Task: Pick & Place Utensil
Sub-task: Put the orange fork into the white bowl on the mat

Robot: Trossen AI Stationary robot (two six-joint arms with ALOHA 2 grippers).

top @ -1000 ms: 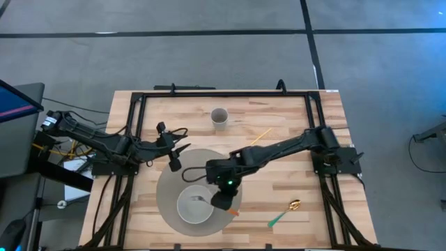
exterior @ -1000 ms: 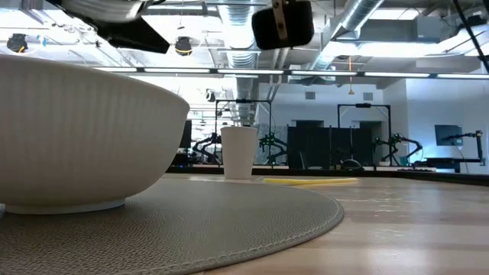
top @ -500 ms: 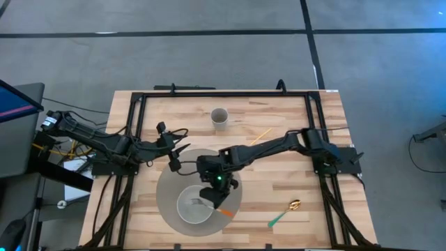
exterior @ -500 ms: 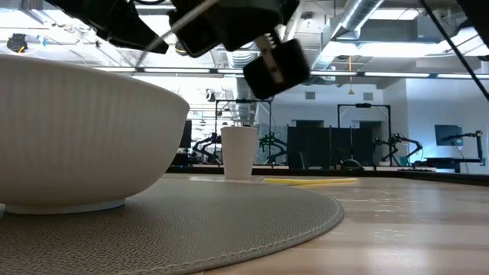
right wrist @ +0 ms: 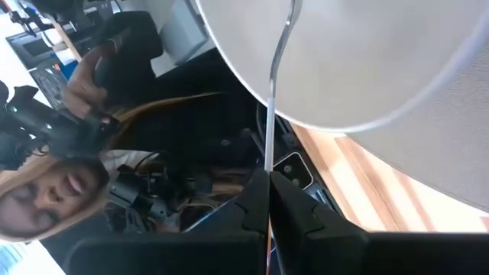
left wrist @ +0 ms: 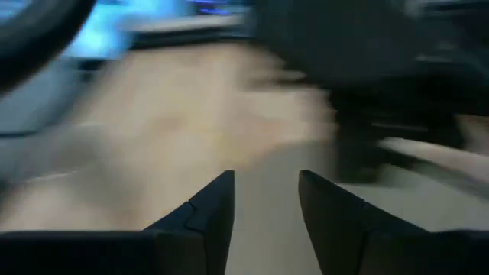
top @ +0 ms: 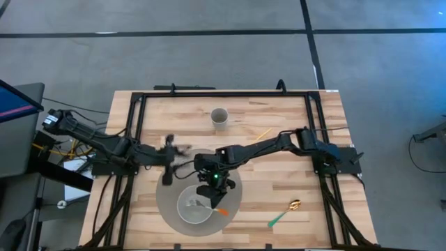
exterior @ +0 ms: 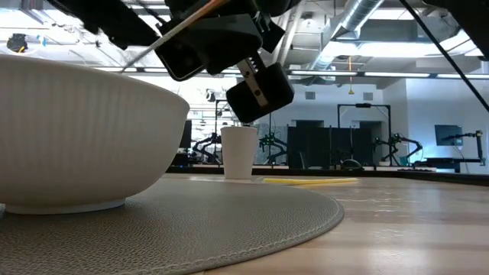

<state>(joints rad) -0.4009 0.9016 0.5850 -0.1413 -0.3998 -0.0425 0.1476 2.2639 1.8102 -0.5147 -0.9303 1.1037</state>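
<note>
1. The right gripper point(right wrist: 267, 200), clamped on a slim metal fork with an orange handle point(right wrist: 273, 76), hangs over the white ribbed ceramic bowl point(top: 194, 206) near the wooden table's point(top: 279, 192) front edge; a handover to the left gripper appears under way.
2. Next: pass the fork over, release; the left gripper point(left wrist: 263, 200), fingers apart, moves in over the mat.

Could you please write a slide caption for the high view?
Right tool holds a fork above the white bowl on the grey mat.
</note>
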